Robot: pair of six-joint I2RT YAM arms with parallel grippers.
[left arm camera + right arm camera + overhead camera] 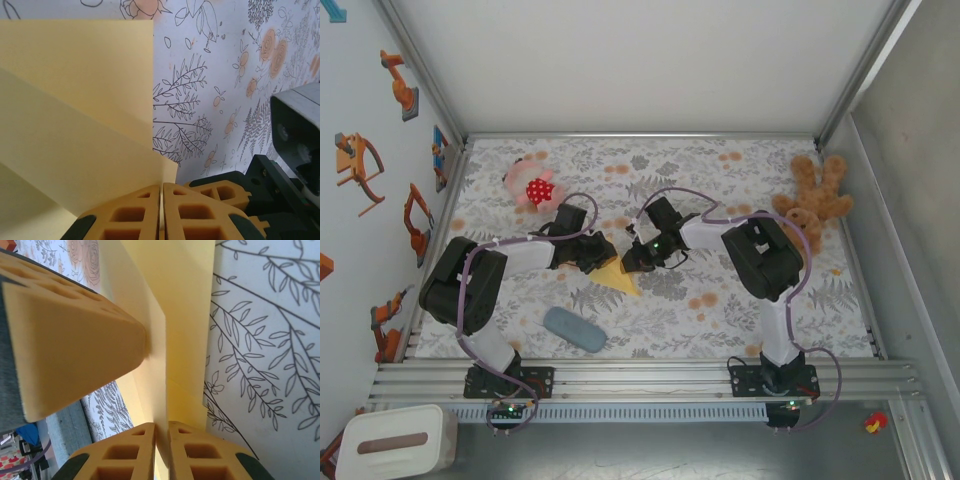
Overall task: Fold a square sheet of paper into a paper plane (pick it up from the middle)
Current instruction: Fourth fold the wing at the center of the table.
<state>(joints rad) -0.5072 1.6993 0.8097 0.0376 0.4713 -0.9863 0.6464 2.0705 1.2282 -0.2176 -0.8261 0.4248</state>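
Two pincers meet just beyond the grey-blue pad (pixel 574 329), a bit to its right. The left pincer (pixel 603 255) is squeezed shut on the folded yellow paper (pixel 618 277). The right pincer (pixel 628 262) is still slightly open around the same paper from the other side.

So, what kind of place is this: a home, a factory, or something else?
Most likely a robotics lab test cell. The left arm and right arm are bolted to an aluminium rail, white panels enclose the flowered tabletop, and a teddy bear lies on it.

Robot lab cell: aluminium frame (pixel 640 376), white panels (pixel 640 60), floral tablecloth (pixel 720 310).
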